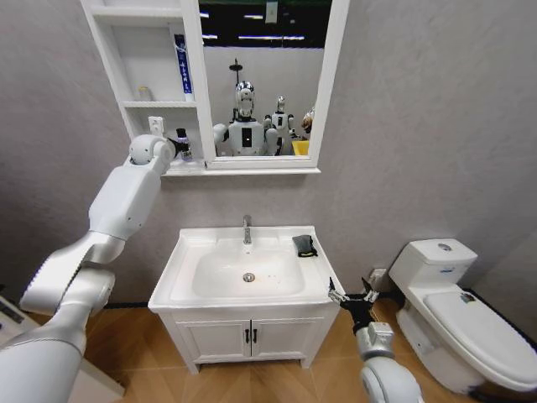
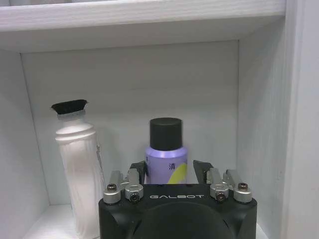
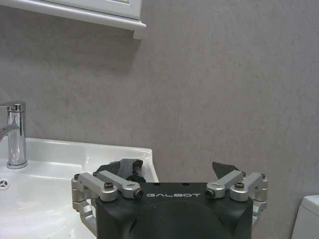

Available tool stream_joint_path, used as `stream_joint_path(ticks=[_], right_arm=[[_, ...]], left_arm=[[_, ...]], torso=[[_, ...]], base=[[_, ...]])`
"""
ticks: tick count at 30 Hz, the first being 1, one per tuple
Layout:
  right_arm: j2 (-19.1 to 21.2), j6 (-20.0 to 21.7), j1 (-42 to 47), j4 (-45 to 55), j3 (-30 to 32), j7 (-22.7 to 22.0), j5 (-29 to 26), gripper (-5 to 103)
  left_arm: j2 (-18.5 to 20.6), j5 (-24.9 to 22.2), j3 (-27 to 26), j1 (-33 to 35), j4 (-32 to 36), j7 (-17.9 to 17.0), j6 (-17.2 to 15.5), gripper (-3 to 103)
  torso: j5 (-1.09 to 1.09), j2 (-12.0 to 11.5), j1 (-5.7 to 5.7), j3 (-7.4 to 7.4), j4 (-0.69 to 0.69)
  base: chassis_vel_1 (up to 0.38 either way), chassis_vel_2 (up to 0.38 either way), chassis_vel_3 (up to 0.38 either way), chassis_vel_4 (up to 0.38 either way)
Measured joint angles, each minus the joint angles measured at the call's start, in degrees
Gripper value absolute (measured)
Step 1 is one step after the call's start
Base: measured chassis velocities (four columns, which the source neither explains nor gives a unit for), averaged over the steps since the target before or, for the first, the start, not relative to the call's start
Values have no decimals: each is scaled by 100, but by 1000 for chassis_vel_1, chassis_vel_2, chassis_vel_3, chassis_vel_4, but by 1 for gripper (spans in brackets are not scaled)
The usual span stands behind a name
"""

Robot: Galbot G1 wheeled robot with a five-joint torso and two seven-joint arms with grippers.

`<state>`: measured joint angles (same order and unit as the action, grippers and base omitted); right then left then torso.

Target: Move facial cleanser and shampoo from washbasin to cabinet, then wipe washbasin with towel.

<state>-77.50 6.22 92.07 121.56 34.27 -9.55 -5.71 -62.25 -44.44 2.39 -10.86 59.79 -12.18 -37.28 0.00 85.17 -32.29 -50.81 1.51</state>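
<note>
head view: cabinet (image 1: 143,105) above washbasin (image 1: 189,252); towel (image 1: 304,245) lies on the basin's rear right corner. step in hand, by judgement: placing the shampoo (image 2: 166,152) beside the cleanser (image 2: 78,174) on the bottom shelf. left pincer (image 2: 171,172) stands apart, the bottle between its tips. next: draw back without tipping it. right pincer (image 3: 174,174), apart, waits by the basin's right edge.

i see even, bright indoor light from overhead; ceiling strip lights reflect in the mirror (image 1: 267,80). the washbasin (image 1: 243,273) gleams with soft glare on its white bowl. shadows sit under each shelf of the cabinet (image 1: 151,84) and beneath its bottom ledge. the head view bows outward at its edges. both wrist views look sharp.
</note>
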Motion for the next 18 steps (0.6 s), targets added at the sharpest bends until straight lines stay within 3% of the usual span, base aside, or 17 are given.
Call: stream_joint_path(ticks=[7,10,18], right_arm=[[13,-2,-21,-15,-3,15,-21,100],[21,-5,-33,-16,-14,23,-26,100],[42,-9,-34,-5,-20,40,-41,100]], left_arm=[[2,86,10,-20,-33,14,84,79],[49,70,-4,8,152,-64,98,94],[427,-34,-12,182,954,-366,120,100]], torso=[[0,0,0,0,0],[1,0,0,0,0],[-1,0,0,0,0]], base=[[0,0,0,0],[0,0,0,0],[0,0,0,0]])
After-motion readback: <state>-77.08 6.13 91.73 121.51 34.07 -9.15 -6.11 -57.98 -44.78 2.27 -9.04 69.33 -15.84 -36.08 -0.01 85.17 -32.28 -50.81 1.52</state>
